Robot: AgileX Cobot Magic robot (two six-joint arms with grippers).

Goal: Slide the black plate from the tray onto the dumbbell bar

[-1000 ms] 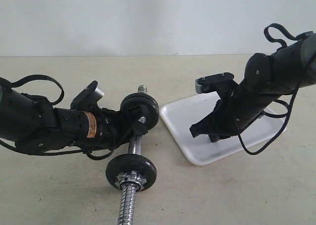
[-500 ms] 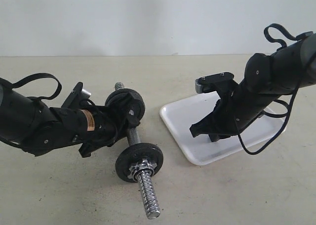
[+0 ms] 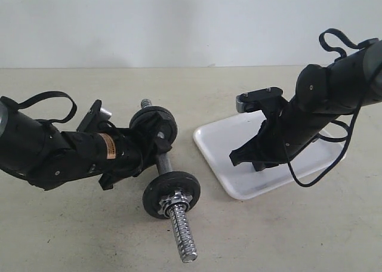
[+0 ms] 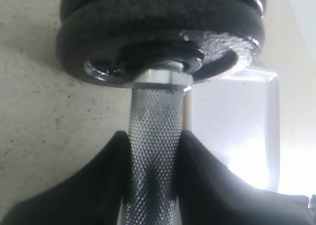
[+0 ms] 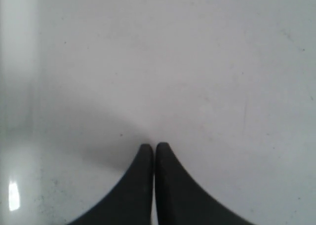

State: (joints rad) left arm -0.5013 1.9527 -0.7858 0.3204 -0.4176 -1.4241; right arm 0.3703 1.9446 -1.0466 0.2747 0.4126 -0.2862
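Note:
My left gripper is shut on the knurled middle of the chrome dumbbell bar, which lies low over the table with its threaded end pointing toward the front. Two stacked black plates sit on the bar's far side and another on the near side, behind a chrome nut. The left wrist view shows the gripper clamping the bar below stacked black plates. My right gripper is shut and empty just over the white tray. Its tips close on bare tray; no plate shows there.
A beige tabletop runs back to a pale wall. The tray stands at the right, and my right arm covers part of it. A black cable loops from the right arm down near the tray's front rim.
The left gripper has swung the bar: its near threaded end moved right and its far end moved left, then all shifted slightly right. The right arm has stayed still.

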